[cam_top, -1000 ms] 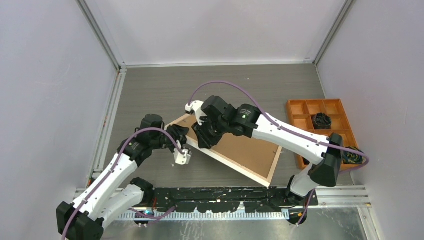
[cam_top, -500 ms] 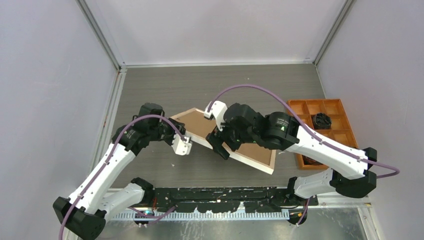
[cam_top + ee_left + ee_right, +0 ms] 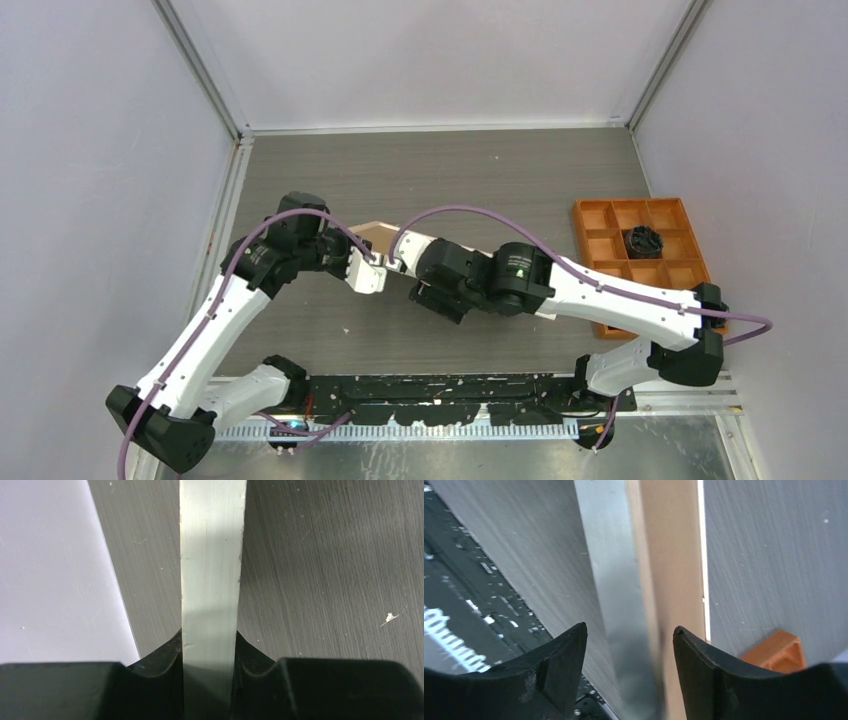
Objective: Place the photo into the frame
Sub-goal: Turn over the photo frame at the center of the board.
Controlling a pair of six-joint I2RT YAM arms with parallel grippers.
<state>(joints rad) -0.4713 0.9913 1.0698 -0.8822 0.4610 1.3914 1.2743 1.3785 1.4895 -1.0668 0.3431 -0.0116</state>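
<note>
The dark table [image 3: 450, 170] carries everything we care about. The frame [image 3: 210, 580] stands well apart from the orange tray [image 3: 625, 202], on the side toward the left arm, and looks lifted onto its edge, mostly hidden under the right arm in the overhead view. We cannot find the photo in any view, so we judge it is either already behind the backing or out of sight. The left gripper [image 3: 209, 652] is clamped on the frame's thin rail at the end farthest from the tray. The right gripper [image 3: 630, 627] is nearer the tray, its fingers spread on either side of the rail with a gap on one side at least. We take this as a re-grip. To do it well, we should centre the rail between the right fingers, close on the wood rather than the pane, and keep the left clamp firm until the right one bites.
</note>
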